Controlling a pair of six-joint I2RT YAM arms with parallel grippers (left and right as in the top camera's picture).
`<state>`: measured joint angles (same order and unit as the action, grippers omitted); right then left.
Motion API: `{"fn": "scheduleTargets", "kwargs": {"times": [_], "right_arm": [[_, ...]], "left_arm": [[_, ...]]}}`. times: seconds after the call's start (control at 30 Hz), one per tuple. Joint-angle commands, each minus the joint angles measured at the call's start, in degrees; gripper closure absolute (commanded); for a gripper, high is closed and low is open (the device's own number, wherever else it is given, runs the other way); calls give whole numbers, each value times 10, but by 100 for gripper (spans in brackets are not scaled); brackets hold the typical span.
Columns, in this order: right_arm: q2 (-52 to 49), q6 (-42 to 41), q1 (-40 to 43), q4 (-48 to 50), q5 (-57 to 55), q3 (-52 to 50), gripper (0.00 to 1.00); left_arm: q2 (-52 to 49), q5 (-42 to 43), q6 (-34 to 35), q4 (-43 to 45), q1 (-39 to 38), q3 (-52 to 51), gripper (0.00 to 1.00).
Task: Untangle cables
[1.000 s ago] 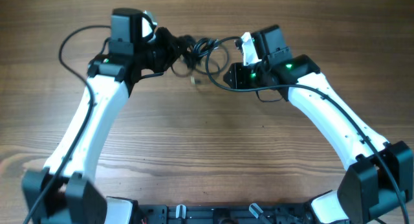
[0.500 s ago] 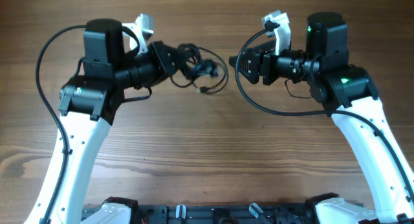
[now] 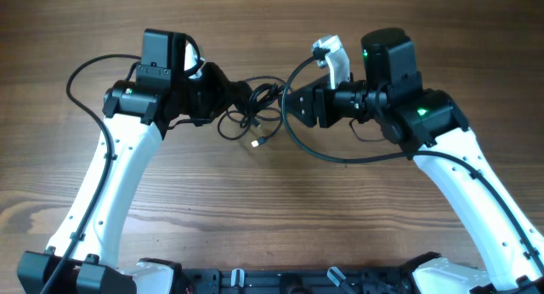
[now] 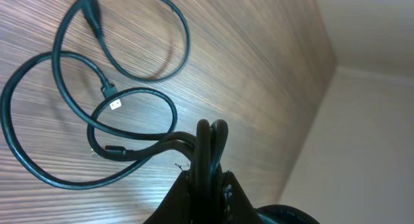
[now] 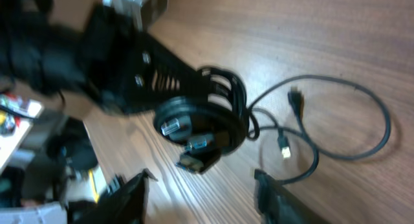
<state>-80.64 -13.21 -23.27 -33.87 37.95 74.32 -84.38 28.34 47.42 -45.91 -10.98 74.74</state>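
The cables [image 3: 255, 115] are thin black cords in a loose tangle at the table's back middle, with loops and small plug ends hanging toward the wood. My left gripper [image 3: 231, 94] is shut on a bundle of the cables [image 4: 208, 149]; loops and a plug hang below it above the wood. In the right wrist view the left gripper holds the coiled bundle [image 5: 213, 117] with several plug ends dangling. My right gripper [image 3: 293, 105] is open and empty, its fingers [image 5: 200, 195] spread just short of the bundle, to its right.
The wooden table [image 3: 272, 209] fills the overhead view. Each arm's own thick black wire [image 3: 319, 149] loops beside its wrist. A wall edge [image 4: 362, 120] shows in the left wrist view.
Both arms swung inward. My left gripper, still holding the cables, shifted toward the table's front. My right gripper moved left, close to the bundle, from well apart half a second ago.
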Motion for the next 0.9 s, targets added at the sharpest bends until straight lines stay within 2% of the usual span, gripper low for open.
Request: {"fn": "scheduleTargets", "kwargs": {"times": [0.0,0.03,0.07,0.13,0.23,0.47,0.6,0.67,0.73,0.77,0.8,0.87], "right_arm": [[-5,-51,0,17,-16,4,62],[-5,-70,0,19,-41,4,71],[-6,-94,0,22,-60,4,88],[-11,-100,-7,41,-60,4,96],[-24,-116,-23,68,-67,4,96],[-80,-155,-59,45,-107,3,96],[-103,-153,-83,51,-108,3,96],[-101,-153,-81,57,-101,3,96],[-92,-153,-79,60,-74,3,84],[-87,-155,-79,60,-67,4,66],[-85,-159,-79,60,-61,5,53],[-83,-186,-77,63,-59,5,46]], "left_arm": [[0,-36,8,0,-2,4,96],[0,-36,8,0,-2,4,96],[0,-35,8,0,-3,3,96],[0,-36,9,0,-15,3,96],[-1,-60,11,0,-34,3,96],[-1,-67,43,5,-35,3,96],[-1,-68,42,5,-35,3,96],[-1,-81,13,6,-35,3,96],[-1,-116,-19,7,-35,3,96],[-1,-136,-32,7,-35,3,96],[-1,-173,-40,7,-35,3,96],[-1,-193,-60,14,-35,3,96]]}}
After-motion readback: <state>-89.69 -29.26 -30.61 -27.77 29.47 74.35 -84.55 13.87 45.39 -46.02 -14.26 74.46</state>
